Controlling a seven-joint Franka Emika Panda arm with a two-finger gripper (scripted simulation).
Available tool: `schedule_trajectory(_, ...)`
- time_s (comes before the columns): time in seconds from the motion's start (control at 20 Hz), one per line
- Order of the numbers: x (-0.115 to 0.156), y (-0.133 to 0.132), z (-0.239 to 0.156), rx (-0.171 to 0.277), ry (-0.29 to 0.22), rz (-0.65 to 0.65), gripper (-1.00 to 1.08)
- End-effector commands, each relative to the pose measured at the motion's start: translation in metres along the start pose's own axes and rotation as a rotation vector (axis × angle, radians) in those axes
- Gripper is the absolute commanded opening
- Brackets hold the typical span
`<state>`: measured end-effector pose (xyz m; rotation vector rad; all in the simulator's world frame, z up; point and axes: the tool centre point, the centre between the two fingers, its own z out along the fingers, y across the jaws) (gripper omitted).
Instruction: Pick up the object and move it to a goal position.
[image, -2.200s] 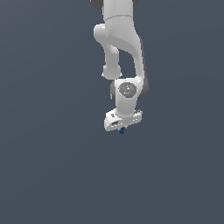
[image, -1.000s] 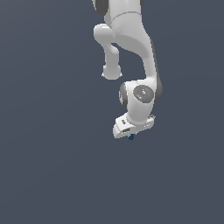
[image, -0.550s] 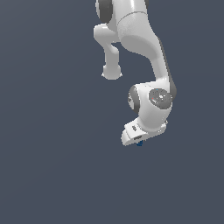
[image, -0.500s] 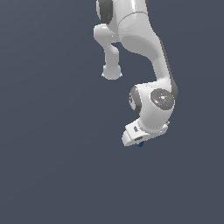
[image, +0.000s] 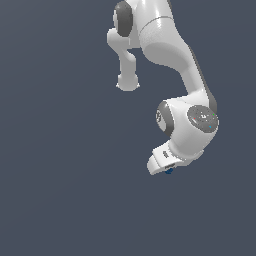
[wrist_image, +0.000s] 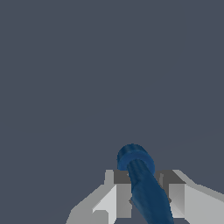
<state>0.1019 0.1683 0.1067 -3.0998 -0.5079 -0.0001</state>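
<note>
**Blue object pinched in the gripper, hanging over plain grey**

Looking at the exterior view first: white arm (image: 170, 55) bending down from the top edge and curling over toward the exterior view's right, ending in the gripper (image: 167, 169) at the lowest point. Peeking out just under the gripper body, a tiny dark-blue object (image: 169, 171), mostly hidden by the white housing, only a small bit showing. Not possible to make out the fingers themselves from out here, too small and tucked under.

Wrist view telling a lot more: two fingers (wrist_image: 117, 199) sitting on either side of the object (wrist_image: 142, 183), pressing right against it with no gap visible, so clamping down on it rather than standing apart. Object looking like a dark-blue ribbed shaft with a wider rounded cap at the far end, poking out past the fingertips and tilting a bit off the gripper's centre line. Cap end sitting clear beyond the gripper (wrist_image: 142, 197), shaft running back between the pads.

Nothing but flat grey-blue background (wrist_image: 87, 65) beyond the gripper in both views, so no telling how high above anything this is hanging
</note>
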Motion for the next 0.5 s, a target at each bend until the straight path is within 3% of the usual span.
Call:
schedule_trajectory(0.0,0.0058,-0.0017,-0.0022,0.000,0.000,0.000,-1.00)
schedule_trajectory(0.45,0.0135,-0.0039,-0.0048,0.000,0.000,0.000,-1.00)
